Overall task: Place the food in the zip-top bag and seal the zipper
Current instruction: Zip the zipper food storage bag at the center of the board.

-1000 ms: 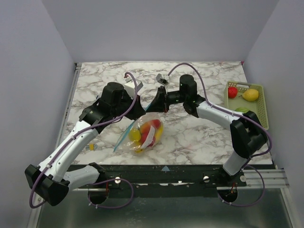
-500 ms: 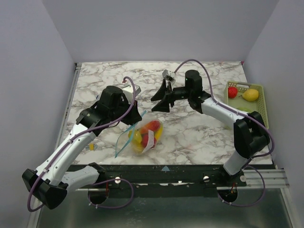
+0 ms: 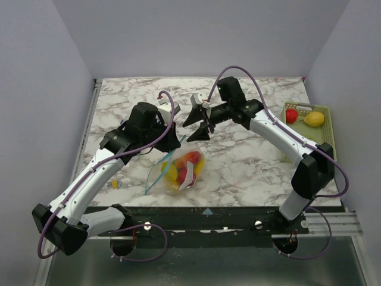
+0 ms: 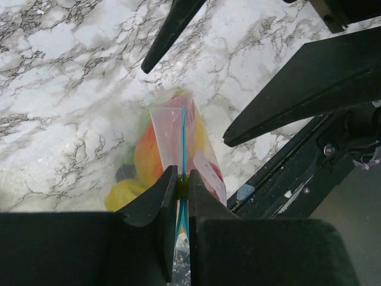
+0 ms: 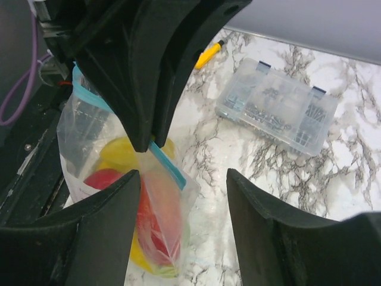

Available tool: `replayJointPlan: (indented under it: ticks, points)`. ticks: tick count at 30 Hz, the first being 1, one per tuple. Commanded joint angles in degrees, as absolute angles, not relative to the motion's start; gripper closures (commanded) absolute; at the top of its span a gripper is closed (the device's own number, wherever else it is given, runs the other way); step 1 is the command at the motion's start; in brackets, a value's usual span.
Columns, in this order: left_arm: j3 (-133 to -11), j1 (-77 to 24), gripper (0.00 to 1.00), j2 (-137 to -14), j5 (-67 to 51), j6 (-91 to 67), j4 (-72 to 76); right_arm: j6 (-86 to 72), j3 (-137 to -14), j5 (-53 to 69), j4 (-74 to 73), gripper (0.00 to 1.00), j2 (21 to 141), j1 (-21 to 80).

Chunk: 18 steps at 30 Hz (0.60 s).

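**Zip-top bag [image 3: 180, 171] with food [image 3: 191, 158] inside.** The bag is sitting near the middle of the marble table [image 3: 256, 170], close to the near edge. Its mouth edge is being held up while its belly appears to be resting on the surface. Yellow and red pieces are showing through the clear film.

The zipper [image 4: 183, 138] is running as a thin teal line straight away from the left gripper [image 4: 183, 186], whose jaws are pinching tight onto the strip. The left arm is therefore the nearer one. The strip's long axis is lying along the direction in which that pinch would probably need to slide.

The right gripper [image 3: 188, 131] is hovering just beyond the bag's far side. Its jaws are spread wide, holding nothing and touching nothing.

All three views are showing the pinch on the strip. The right wrist view is showing the teal edge crossing between its own spread fingers, and a clear compartment box [image 5: 277, 107] lying farther off. Only the top view is showing the basket [image 3: 326, 143] at the right edge, with a red fruit [image 3: 290, 115] and a yellow fruit [image 3: 314, 118] sitting in it. Filling may thus be incomplete.
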<state>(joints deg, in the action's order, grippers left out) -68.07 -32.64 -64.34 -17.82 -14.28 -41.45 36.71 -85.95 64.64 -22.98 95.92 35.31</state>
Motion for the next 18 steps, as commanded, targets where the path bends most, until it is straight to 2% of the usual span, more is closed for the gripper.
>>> replayJointPlan:
  ticks: [1,4,9,13,18]
  points:
    - [-69.8,-32.8,1.00,-64.7,-19.8,-13.6,-41.3,48.7,-91.1,62.0,-39.2,0.40,100.1,36.4]
    - [-70.0,-32.8,1.00,-65.1,-20.1,-13.6,-41.3,49.0,-91.4,61.2,-39.4,0.42,100.5,37.5]
    - [-70.2,-32.7,1.00,-65.2,-20.1,-13.8,-40.9,46.8,-89.6,61.3,-34.7,0.55,99.9,38.6]
    - [-70.1,-32.7,1.00,-65.4,-20.4,-13.9,-40.8,45.0,-88.2,60.3,-31.4,0.59,99.5,39.5]
    - [-70.2,-32.8,1.00,-65.5,-20.6,-14.0,-40.6,45.5,-88.4,57.6,-30.8,0.76,99.8,40.1]
